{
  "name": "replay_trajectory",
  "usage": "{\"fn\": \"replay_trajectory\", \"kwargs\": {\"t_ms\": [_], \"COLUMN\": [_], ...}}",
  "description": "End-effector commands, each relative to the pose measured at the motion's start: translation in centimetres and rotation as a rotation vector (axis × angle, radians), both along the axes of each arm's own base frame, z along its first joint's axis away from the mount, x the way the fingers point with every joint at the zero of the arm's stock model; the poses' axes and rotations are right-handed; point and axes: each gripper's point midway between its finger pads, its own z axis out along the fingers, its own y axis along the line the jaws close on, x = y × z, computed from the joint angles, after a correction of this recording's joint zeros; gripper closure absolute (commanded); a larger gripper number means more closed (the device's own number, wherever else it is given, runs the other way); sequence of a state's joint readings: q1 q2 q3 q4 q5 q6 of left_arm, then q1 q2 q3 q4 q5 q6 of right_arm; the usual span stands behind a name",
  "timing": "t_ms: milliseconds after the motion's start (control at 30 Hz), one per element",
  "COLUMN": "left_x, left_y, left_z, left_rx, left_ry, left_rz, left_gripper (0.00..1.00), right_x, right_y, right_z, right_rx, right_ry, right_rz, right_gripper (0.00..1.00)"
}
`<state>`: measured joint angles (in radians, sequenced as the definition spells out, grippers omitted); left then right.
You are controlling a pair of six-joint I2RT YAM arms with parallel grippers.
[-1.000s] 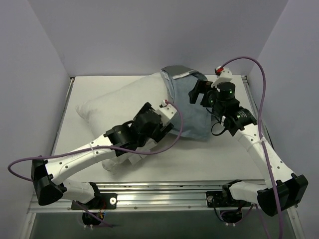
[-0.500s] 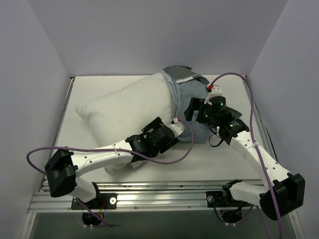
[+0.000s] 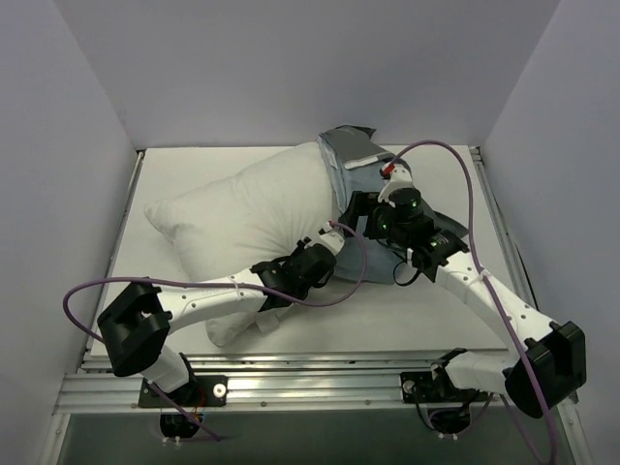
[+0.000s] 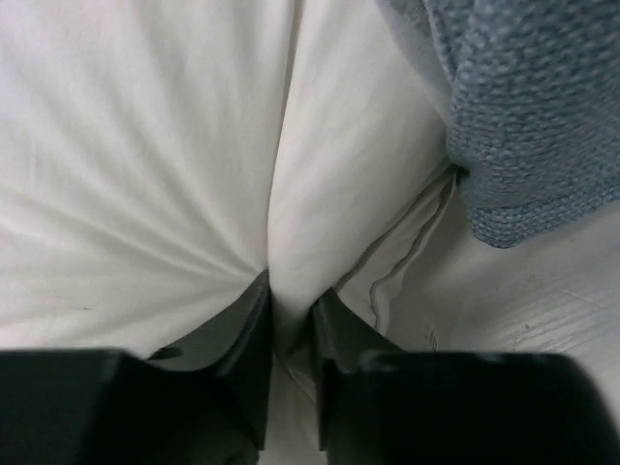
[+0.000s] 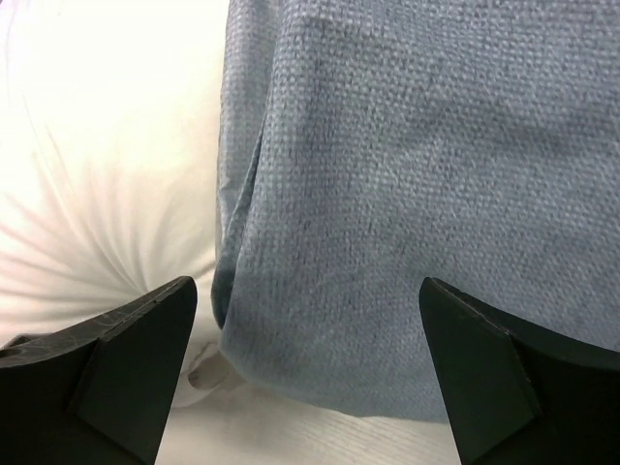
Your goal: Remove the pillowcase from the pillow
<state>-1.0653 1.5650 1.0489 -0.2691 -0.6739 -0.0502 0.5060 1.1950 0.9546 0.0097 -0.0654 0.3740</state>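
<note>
The white pillow (image 3: 237,208) lies slantwise on the table. Its right end is inside the blue-grey pillowcase (image 3: 360,179), which has a dark striped flap at the back. My left gripper (image 3: 327,250) is at the pillow's near edge beside the pillowcase hem. It is shut on a pinched fold of white pillow (image 4: 145,145) fabric, with the pillowcase (image 4: 523,107) just to its right. My right gripper (image 3: 356,211) hovers open just above the pillowcase (image 5: 417,174) near its hem. The cloth lies between its spread fingers (image 5: 136,358), and the pillow (image 5: 107,145) shows to the left.
Pale walls close the table (image 3: 417,310) in at the left, back and right. A metal rail (image 3: 320,373) runs along the near edge by the arm bases. Purple cables (image 3: 92,291) loop from both arms.
My left gripper moved down to the pillow's near edge and closed on a fold of it. My right gripper moved left and down over the pillowcase and stayed open.
</note>
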Motion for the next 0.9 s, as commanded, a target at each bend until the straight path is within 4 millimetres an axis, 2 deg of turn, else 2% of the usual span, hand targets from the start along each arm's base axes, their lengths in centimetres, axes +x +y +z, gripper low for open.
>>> {"fn": "replay_trajectory", "kwargs": {"t_ms": [0,33,67,133,233,333,367,433,467,533,600,633,800,867], "left_x": [-0.7,-0.7,-0.6,-0.5,-0.5,-0.3,-0.1,0.4,0.3,1.0,1.4,1.4,1.2,0.9], "left_y": [1.0,1.0,1.2,1.2,1.3,1.7,2.2,3.1,3.9,5.0,6.5,7.0,10.4,12.4], "left_z": [-2.3,-2.3,-2.1,-1.9,-1.0,0.6,1.5,2.6,3.3,4.8,6.5,7.0,9.7,11.3], "left_rx": [-0.039,-0.047,-0.058,-0.078,-0.111,-0.140,-0.146,-0.166,-0.165,-0.188,-0.204,-0.211,-0.283,-0.303], "left_ry": [0.089,0.095,0.095,0.101,0.101,0.086,0.077,0.072,0.072,0.058,0.044,0.040,0.034,0.011], "left_rz": [0.041,0.040,0.046,0.054,0.060,0.083,0.102,0.144,0.163,0.203,0.237,0.246,0.308,0.343], "left_gripper": [0.77,0.83,0.97,0.98,0.98,0.98,0.98,0.98,0.98,0.98,0.98,0.98,0.98,0.98], "right_x": [0.6,0.7,0.8,1.1,1.5,1.8,1.6,1.7,1.5,2.1,2.5,2.6,3.2,3.4], "right_y": [1.9,2.1,2.6,2.8,2.8,2.0,0.9,-0.8,-1.8,-4.2,-6.9,-7.6,-10.9,-12.3], "right_z": [-0.4,-0.5,-1.1,-1.3,-3.5,-6.5,-8.2,-9.7,-10.8,-11.6,-12.0,-11.8,-10.1,-9.3], "right_rx": [-0.005,-0.008,-0.028,-0.047,-0.099,-0.168,-0.226,-0.287,-0.325,-0.348,-0.336,-0.322,-0.253,-0.227], "right_ry": [0.002,0.001,0.012,0.013,0.053,0.108,0.146,0.168,0.193,0.215,0.241,0.243,0.220,0.212], "right_rz": [0.025,0.024,0.020,-0.005,-0.047,-0.107,-0.148,-0.213,-0.241,-0.314,-0.388,-0.410,-0.522,-0.568], "right_gripper": [0.06,0.06,0.06,0.06,0.07,0.11,0.18,0.26,0.42,0.60,0.91,0.98,1.00,1.00]}}
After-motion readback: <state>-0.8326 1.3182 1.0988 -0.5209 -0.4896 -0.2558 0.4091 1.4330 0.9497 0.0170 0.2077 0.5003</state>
